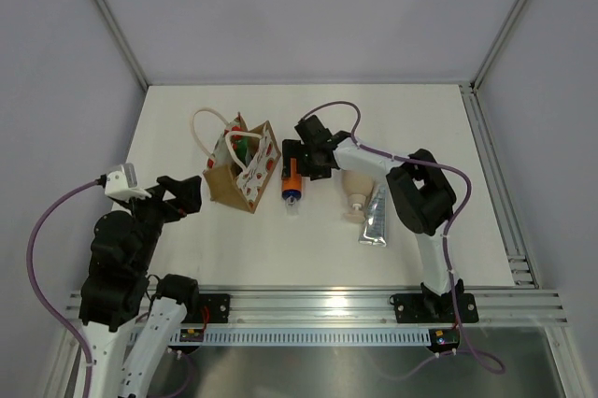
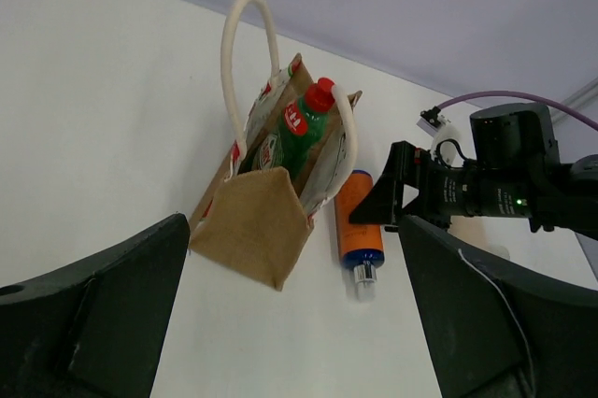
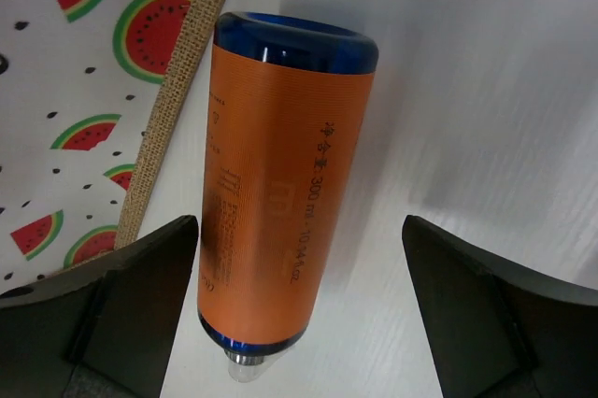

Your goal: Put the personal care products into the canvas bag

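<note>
- Dark fingers (image 3: 103, 314) of right gripper (image 3: 299, 309) closest to the lens, one in each lower corner of right wrist view, spread wide and grasping nothing.
- Between those fingers, small orange bottle (image 3: 285, 183), lying on its side on white table (image 1: 420, 118), blue base to the far side and clear nozzle to the near side.
- Clear gap of table only on the right of the bottle, its left side right up by the left finger; cannot tell whether those two touch, or how high the claw hangs over it.
- From above, right gripper over the far end of orange bottle (image 1: 292, 177).
- Just beside the bottle, on its left, canvas bag (image 1: 238, 178) with watermelon print on the white side panel (image 3: 75, 90); touching or not, cannot tell.
- Bag leaning over, mouth open, white rope handles (image 2: 245, 34) loose around the mouth.
- Inside the bag, green bottle (image 2: 299, 132) with red cap, cap pointing out of the mouth.
- On the other side of the orange bottle, under the right arm, beige bottle (image 1: 354, 194) lying on the table, silver-grey tube (image 1: 377, 216) just beside it toward the near edge.
- Left gripper (image 1: 193, 195) near the left side of the bag, apart from it, released and wide, holding nothing; seen from left wrist, brown end of canvas bag (image 2: 257, 230) between its two dark fingers (image 2: 121, 295).
</note>
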